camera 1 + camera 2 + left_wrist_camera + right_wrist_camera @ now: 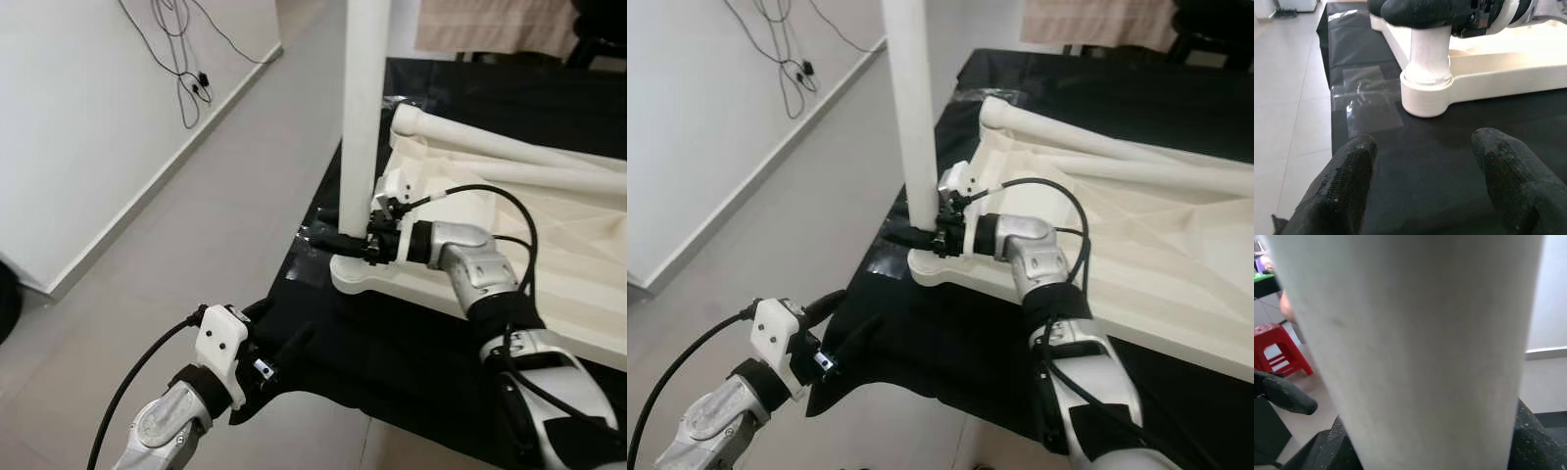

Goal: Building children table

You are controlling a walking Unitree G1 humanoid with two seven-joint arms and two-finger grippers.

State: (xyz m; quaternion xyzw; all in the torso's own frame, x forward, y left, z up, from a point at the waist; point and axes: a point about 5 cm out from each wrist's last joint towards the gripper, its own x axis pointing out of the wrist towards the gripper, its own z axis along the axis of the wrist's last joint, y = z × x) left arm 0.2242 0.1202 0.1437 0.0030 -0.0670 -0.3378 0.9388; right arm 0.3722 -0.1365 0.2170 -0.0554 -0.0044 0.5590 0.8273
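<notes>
Step in hand, by my read: seating a leg into the upturned tabletop. White table leg stands upright in the corner socket of the cream tabletop, which lies on a black sheet. Right gripper clamps the leg's base. Left gripper hovers at 7 o'clock from the socket, fingers spread, holding nothing. Next probably calls for twisting or pressing the leg home without tilting.

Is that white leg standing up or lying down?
Upright: the leg rises straight from the tabletop's corner socket, with the right gripper around its base.
</notes>
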